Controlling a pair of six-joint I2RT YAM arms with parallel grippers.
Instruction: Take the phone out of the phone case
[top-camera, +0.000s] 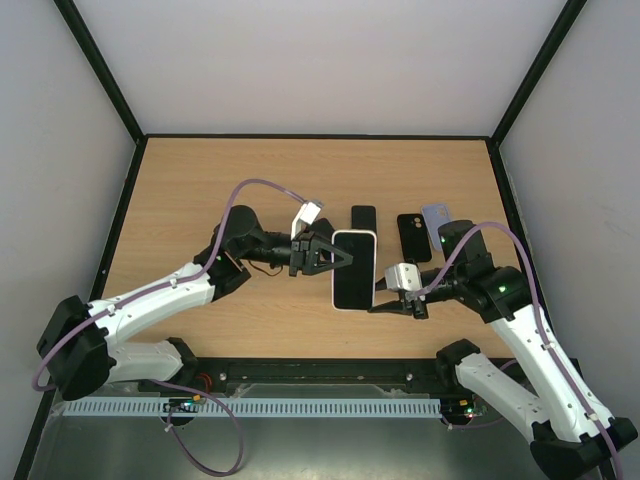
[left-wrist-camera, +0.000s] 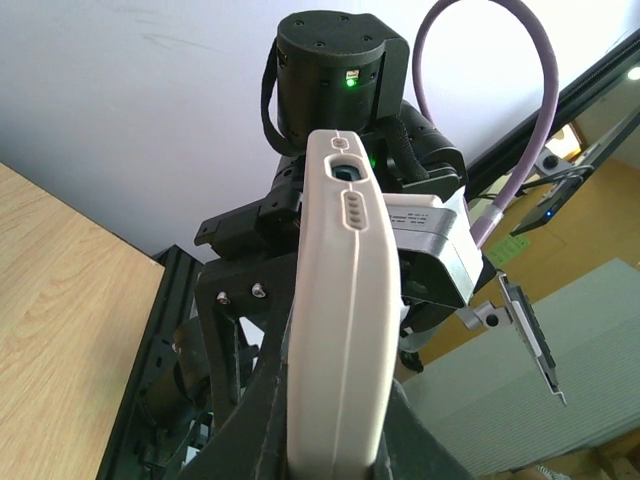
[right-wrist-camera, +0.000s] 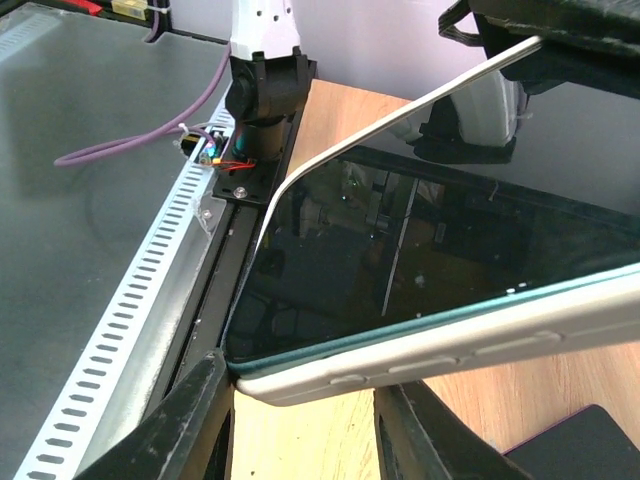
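The phone (top-camera: 354, 272), dark screen up, sits in a white case (top-camera: 372, 262) and is held above the table's middle. My left gripper (top-camera: 338, 258) is shut on the case's left edge near the top. In the left wrist view the white case (left-wrist-camera: 345, 330) stands edge-on between both fingers (left-wrist-camera: 245, 400). My right gripper (top-camera: 381, 305) is open at the phone's near right corner. In the right wrist view the fingers (right-wrist-camera: 195, 420) straddle that corner of the case (right-wrist-camera: 420, 355), and a teal phone edge (right-wrist-camera: 450, 315) shows above the case rim.
A black phone-like slab (top-camera: 363, 216), a black case with a camera cutout (top-camera: 413, 236) and a greyish-purple item (top-camera: 436, 215) lie on the wooden table (top-camera: 200, 200) behind the held phone. Black frame posts and walls stand at both sides.
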